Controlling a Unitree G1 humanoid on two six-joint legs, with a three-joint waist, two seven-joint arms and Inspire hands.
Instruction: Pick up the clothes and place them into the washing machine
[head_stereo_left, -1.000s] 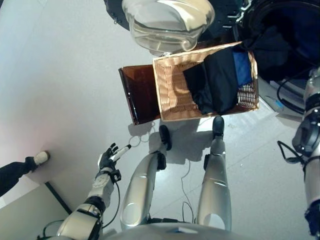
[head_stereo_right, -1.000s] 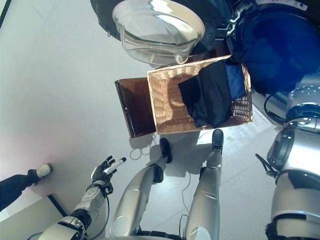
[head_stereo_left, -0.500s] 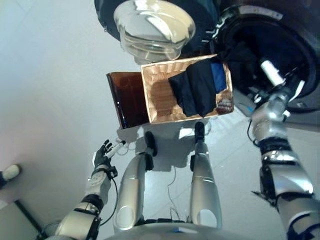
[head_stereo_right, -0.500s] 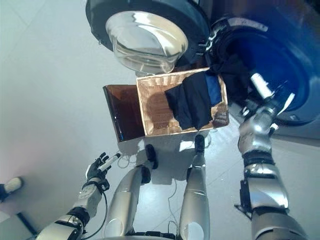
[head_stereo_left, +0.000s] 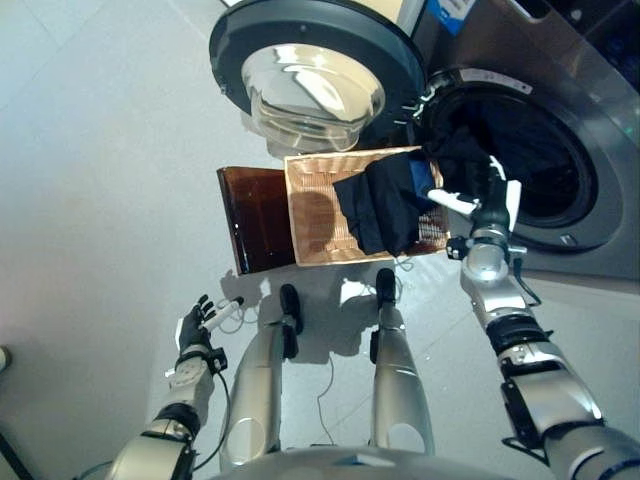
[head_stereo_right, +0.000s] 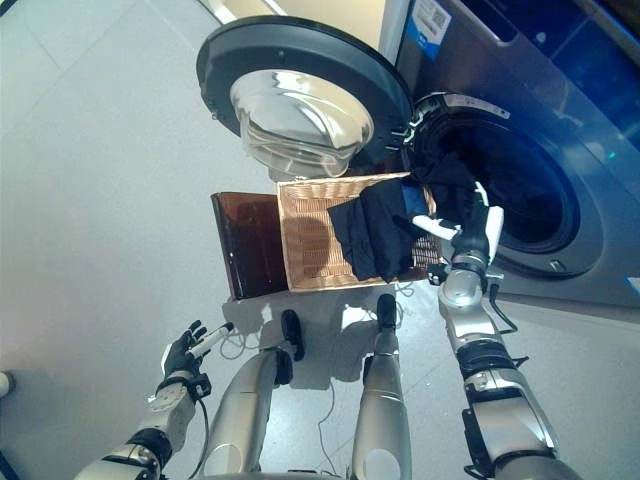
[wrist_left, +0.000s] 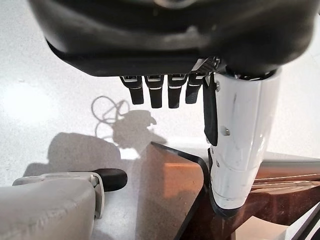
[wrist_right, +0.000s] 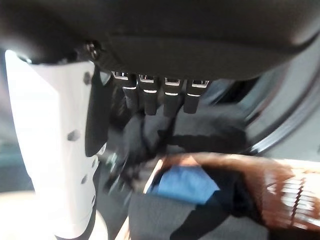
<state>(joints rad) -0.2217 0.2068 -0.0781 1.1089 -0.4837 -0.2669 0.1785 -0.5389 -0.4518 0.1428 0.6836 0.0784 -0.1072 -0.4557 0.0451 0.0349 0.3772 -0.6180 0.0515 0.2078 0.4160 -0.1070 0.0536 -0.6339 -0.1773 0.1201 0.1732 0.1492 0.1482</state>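
1. Your right robot hand (head_stereo_left: 487, 196) is raised at the mouth of the washing machine (head_stereo_left: 560, 120), just past the basket's far right corner — fingers straight and apart, nothing held.
2. Your left robot hand (head_stereo_left: 197, 325) hangs low over the floor (head_stereo_left: 90, 180), well apart from the basket; fingers relaxed, empty.
3. Clothes: a dark garment (head_stereo_left: 380, 205) and a blue piece (head_stereo_left: 419, 176) lie in the right half of the wicker basket (head_stereo_left: 310, 215). More dark cloth (head_stereo_left: 462, 160) sits at the drum's rim.
4. The machine's door (head_stereo_left: 315, 70) stands swung open beyond the basket.
5. A brown panel (head_stereo_left: 255, 218) lies touching the basket's left side.
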